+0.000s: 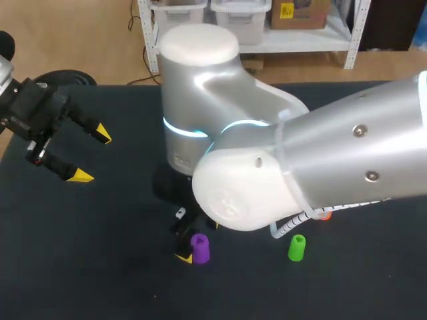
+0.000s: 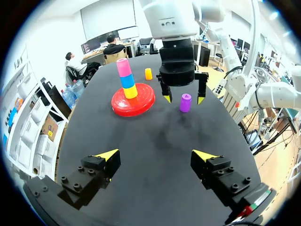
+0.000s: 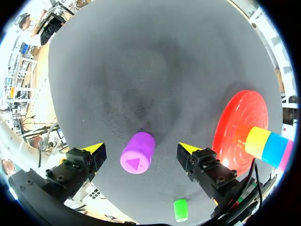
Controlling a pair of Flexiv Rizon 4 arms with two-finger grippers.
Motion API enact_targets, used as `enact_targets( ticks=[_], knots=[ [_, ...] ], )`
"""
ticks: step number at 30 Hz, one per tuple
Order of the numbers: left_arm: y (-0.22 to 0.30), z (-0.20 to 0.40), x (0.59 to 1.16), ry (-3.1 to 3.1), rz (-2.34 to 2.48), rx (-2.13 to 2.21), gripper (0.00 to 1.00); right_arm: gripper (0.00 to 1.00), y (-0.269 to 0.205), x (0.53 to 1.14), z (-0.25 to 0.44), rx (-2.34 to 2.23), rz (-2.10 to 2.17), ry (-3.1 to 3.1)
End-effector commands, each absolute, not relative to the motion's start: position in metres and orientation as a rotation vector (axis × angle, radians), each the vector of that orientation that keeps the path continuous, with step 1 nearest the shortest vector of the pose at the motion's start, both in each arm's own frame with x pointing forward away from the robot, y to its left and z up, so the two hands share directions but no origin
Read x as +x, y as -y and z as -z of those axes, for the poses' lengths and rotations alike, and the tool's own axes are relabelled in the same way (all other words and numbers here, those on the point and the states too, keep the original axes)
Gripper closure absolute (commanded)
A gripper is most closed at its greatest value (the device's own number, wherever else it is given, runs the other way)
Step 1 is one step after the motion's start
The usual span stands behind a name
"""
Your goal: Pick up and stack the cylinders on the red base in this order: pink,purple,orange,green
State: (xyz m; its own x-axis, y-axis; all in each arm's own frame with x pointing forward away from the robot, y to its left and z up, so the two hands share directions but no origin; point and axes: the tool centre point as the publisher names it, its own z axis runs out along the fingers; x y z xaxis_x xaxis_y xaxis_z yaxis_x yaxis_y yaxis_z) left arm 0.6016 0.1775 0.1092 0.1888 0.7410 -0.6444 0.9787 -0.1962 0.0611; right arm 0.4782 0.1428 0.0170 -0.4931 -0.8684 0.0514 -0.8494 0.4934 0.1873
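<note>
the purple plastic cylinder [image 3: 137,151] stands upright on the black table top [image 1: 100,267], in the lower middle of the head view. it sits between the 2 yellow-tipped fingers of the right gripper [image 3: 141,148], which points straight down over it. the jaws are spread wide, with table showing on both sides of the cylinder, so nothing is gripped yet. that centred, straddling pose looks like the line-up for a squeeze on the sides, which would keep the cylinder vertical for a clean drop onto the stack. just beyond one finger lies the round red plastic base [image 3: 235,127], carrying a column of 3 cylinders: yellow at the bottom, blue in the middle and the pink cylinder [image 2: 123,68] on top. with pink already in place, purple is, by my reading, the piece due next, which explains why this arm is over it. the small green plastic cylinder [image 1: 297,247] stands upright in the lower right-centre of the head view, well apart from the purple one and out of the way. the orange plastic cylinder [image 2: 148,74] stands on the table to the right of the base; both appear to be waiting their turn. the right arm's bulky silver elbow fills the centre and right of the head view and hides the base there. the left gripper [image 1: 91,155] hangs at the left edge of the head view, its jaws wide apart and empty, far enough away to leave the other arm room.
</note>
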Motion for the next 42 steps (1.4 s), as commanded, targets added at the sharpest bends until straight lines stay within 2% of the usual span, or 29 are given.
enact_targets(
  ticks=[1,42],
  knots=[
    [-0.1778,-0.1085,0.6014,-1.604,0.676,2.005,0.00,0.00,-0.1425,0.4775,-0.0157,1.496,0.202,2.594],
    [-0.1778,-0.1085,0.6014,-1.604,0.676,2.005,0.00,0.00,-0.1376,0.4733,-0.0126,1.457,0.108,2.679]
  ],
)
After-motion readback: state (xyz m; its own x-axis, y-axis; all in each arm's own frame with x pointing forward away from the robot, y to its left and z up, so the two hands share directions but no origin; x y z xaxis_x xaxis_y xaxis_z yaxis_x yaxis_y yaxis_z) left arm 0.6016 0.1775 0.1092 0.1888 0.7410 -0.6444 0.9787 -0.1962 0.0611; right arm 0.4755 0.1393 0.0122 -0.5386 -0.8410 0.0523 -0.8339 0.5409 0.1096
